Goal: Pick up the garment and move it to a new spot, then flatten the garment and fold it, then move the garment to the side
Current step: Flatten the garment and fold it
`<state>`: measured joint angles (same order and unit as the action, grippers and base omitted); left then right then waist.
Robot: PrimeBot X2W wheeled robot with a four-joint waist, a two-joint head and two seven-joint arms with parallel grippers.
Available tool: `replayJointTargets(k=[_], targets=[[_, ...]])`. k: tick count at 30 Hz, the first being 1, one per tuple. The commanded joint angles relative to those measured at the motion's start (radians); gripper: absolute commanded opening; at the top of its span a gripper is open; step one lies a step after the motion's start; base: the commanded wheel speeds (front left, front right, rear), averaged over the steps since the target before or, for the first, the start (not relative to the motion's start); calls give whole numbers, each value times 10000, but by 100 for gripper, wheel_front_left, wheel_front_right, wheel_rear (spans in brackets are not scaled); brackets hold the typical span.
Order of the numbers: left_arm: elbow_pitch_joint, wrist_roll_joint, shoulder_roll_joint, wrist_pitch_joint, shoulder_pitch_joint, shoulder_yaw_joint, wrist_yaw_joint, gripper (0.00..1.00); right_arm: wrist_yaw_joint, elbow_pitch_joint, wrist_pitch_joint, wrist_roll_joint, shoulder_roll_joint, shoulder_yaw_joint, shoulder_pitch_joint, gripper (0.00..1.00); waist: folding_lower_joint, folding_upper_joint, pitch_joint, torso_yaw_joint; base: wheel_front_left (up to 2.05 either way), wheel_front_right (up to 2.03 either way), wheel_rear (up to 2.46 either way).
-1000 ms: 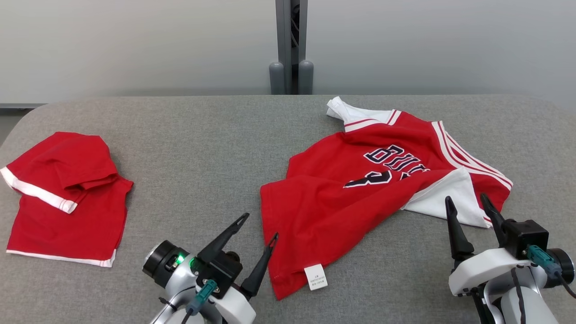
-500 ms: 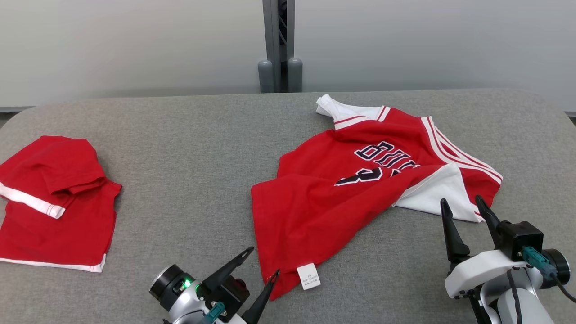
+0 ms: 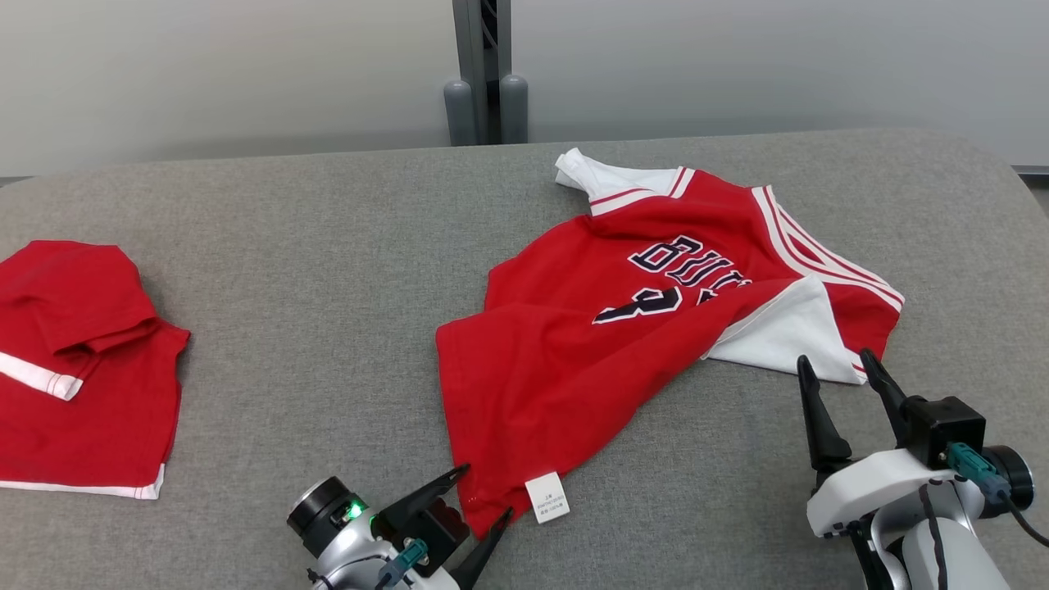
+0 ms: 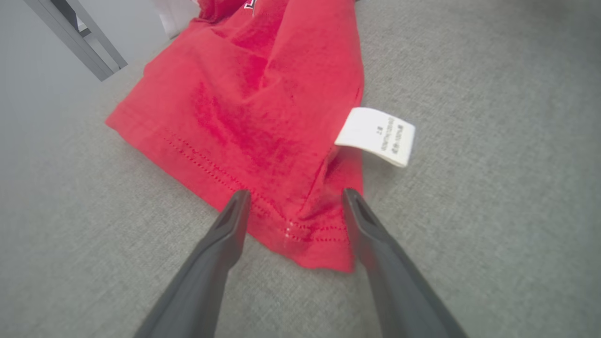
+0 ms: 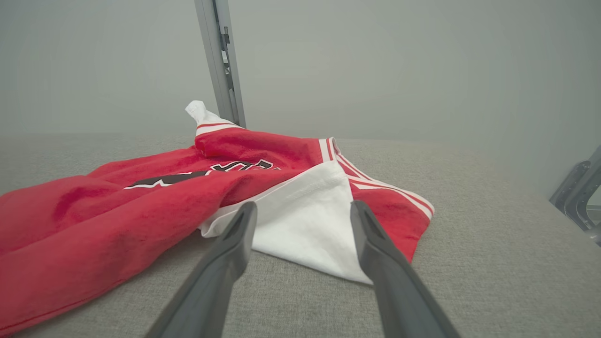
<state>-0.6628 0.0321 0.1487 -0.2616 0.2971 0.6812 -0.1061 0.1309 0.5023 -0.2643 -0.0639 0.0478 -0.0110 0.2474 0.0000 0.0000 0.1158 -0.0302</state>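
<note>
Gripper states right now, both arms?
Left gripper: open, holding nothing, at the hem corner of the jersey.
Right gripper: open, holding nothing.

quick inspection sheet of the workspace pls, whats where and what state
surface: grey cloth-covered table, rounded far corners
job's things: red jersey lying crumpled right of centre, one part turned over to show its white inside; white label at the near hem corner
clutter: second red garment at the table's left, cut off by the head view's edge
grippers: left tool open, fingers either side of the jersey's near hem corner, contact cannot be told; right tool open, pointing at the white inside, holding nothing
cables: teal plug on the left wrist; another with a dark cable on the right wrist
surroundings: pale wall, grey post behind the table
</note>
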Motion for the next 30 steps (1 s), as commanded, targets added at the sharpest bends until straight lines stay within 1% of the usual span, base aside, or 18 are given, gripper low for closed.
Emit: replayJointTargets(k=[1,5,6,7,8,10,11,12,18,25,27,30], targets=[[-111,-27,39,-37,196,-14,-53,100,-2,0,-9,-18,58,4,128,100,0,0,74,-37,0,0,0],[-326,16,-14,-36,356,-18,-26,100,-2,-18,-9,1,57,60,161,100,0,0,196,-73,0,0,0],[-380,40,-24,-36,405,-16,-35,95,-2,-22,-9,7,56,72,182,100,0,0,221,-78,0,0,0],[-421,48,-35,-36,449,-11,-43,59,-2,-28,-9,10,56,85,203,100,0,0,243,-80,0,0,0],[-454,61,-44,-36,467,-4,-52,39,-2,-33,-9,11,57,96,219,100,0,0,259,-80,0,0,0],[-502,94,-56,-36,479,19,-65,3,-2,-31,-9,15,57,120,232,100,0,0,277,-73,0,0,0],[-502,94,-56,-36,479,19,-65,3,-2,-31,-9,15,57,120,232,100,0,0,277,-73,0,0,0],[-494,117,-64,-36,506,20,-74,0,-2,-25,-9,16,56,136,231,100,0,0,278,-65,0,0,0],[-148,154,-37,-37,411,34,-82,0,-2,74,-9,23,57,232,184,100,0,0,184,50,0,0,0],[744,216,140,-37,207,-216,199,0,-2,224,-9,-42,74,478,348,100,0,0,25,280,0,0,0],[997,237,164,-36,195,-311,281,0,-2,368,-10,-125,161,605,502,100,0,0,40,387,0,0,0],[1213,237,173,-37,215,-360,285,0,-2,733,-9,-27,401,636,881,100,0,0,100,555,0,0,0]])
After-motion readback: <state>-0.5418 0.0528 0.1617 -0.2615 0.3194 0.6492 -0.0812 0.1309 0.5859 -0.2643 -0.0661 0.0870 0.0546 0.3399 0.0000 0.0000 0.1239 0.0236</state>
